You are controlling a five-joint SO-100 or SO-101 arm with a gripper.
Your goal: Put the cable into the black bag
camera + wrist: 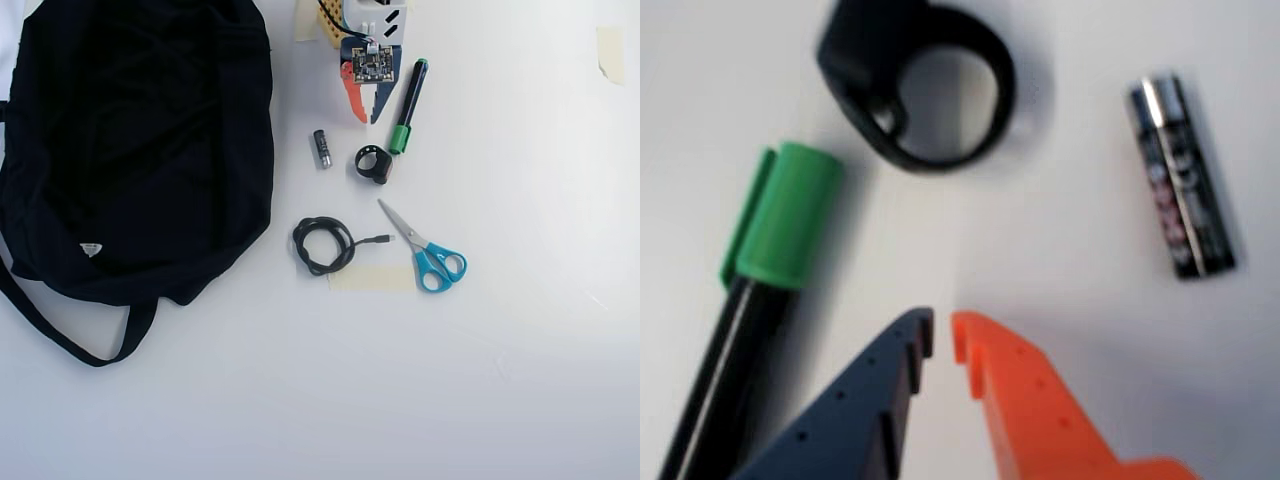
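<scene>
Here, cable (323,244) beside black bag (130,140)

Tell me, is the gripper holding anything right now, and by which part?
Nothing is held. The gripper is nearly closed with only bare table between its tips, and the cable lies untouched on the table beside the black bag.

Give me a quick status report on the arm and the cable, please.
Gripper nearly shut, empty, near the watch. Cable coiled on table, right of black bag. Nothing blocking it.
</scene>
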